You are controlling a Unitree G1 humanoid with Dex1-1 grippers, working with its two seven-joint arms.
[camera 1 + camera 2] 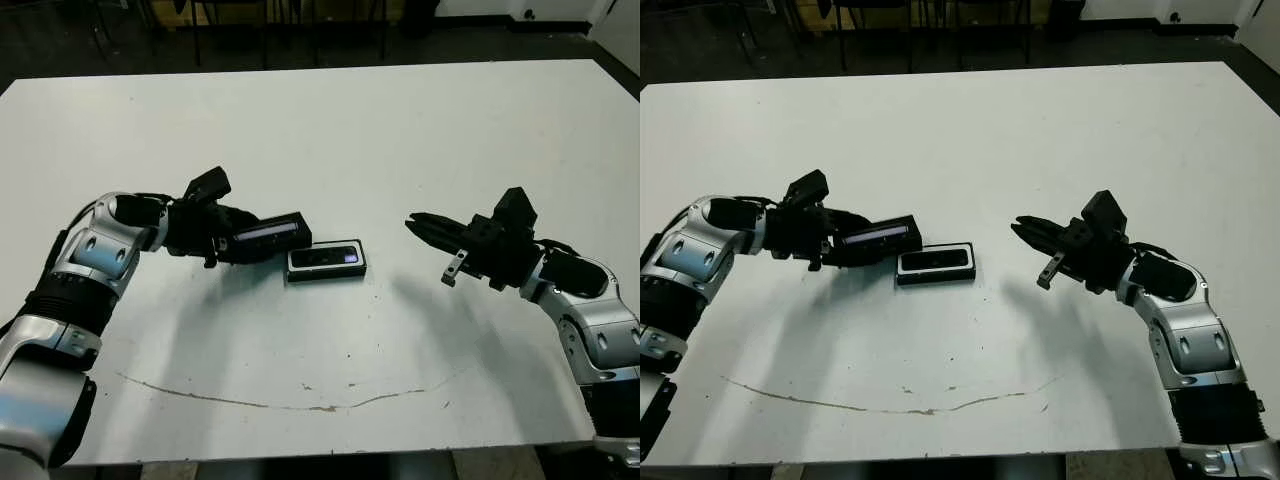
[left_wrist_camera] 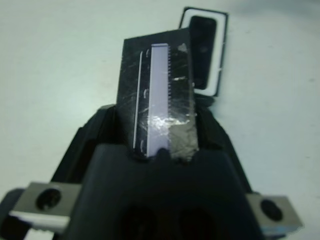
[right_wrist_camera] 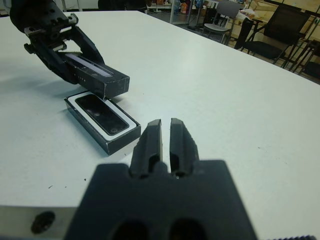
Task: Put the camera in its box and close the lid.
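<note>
Left gripper [image 1: 262, 238] fingers clamped on the lid [image 1: 270, 234], held tilted just beside and above the box's left end. Camera [image 1: 327, 257] lies inside the box [image 1: 326, 273] on the white tabletop [image 1: 330, 140]. Right gripper [image 1: 422, 227] fingers pressed together, hovering empty, well right of the box.

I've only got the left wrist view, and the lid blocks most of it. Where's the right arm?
Observer: The right gripper hangs off to the right of the box, apart from it, fingers shut and empty.
Operator: Is the camera fully in?
Observer: The right wrist view shows the camera lying flat inside the white lining.
Operator: And my lid?
Observer: The lid, in the left gripper, is raised and tilted by the box's left end, not covering it.
</note>
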